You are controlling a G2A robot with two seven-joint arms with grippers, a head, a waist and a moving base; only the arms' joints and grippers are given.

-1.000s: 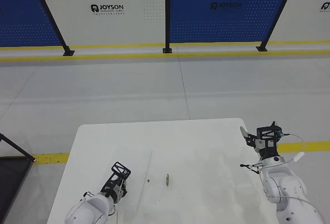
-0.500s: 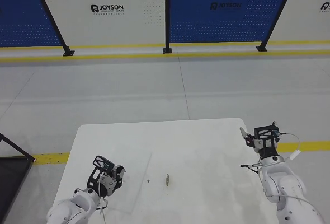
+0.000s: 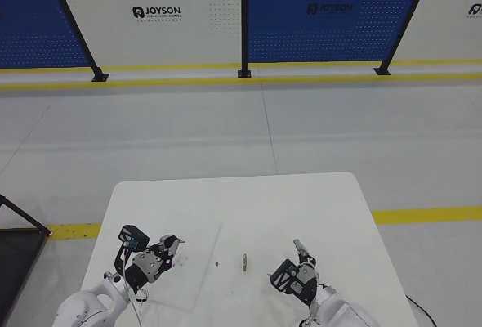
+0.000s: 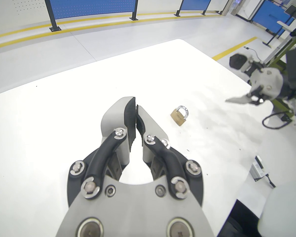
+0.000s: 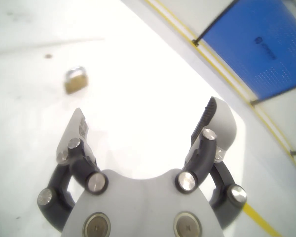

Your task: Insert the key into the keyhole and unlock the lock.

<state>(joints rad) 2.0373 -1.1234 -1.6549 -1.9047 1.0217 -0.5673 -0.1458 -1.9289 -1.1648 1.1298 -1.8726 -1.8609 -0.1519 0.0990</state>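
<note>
Item, left gripper (image 4: 136,107): over the near left part of the table, pads pressed together at the tips; whether anything thin sits between them cannot be told. Item, right gripper (image 5: 145,109): over the near right-of-centre part of the table, fingers spread wide with nothing between them, pointing toward the lock. Item, lock (image 3: 244,262): a brass padlock with a silver shackle, resting on the table surface between the two grippers, nearer the right one and touching neither. Item, dark speck (image 3: 216,264): on the table just beside the lock on the left gripper's side, too small to identify. Item, table (image 3: 306,204): white, rounded corners, with some grey scuffing around the lock. Beyond the far edge, pale floor (image 3: 265,131) crossed by yellow lines. Farthest, a row of blue and white barrier panels (image 3: 331,29) on black posts.
</note>
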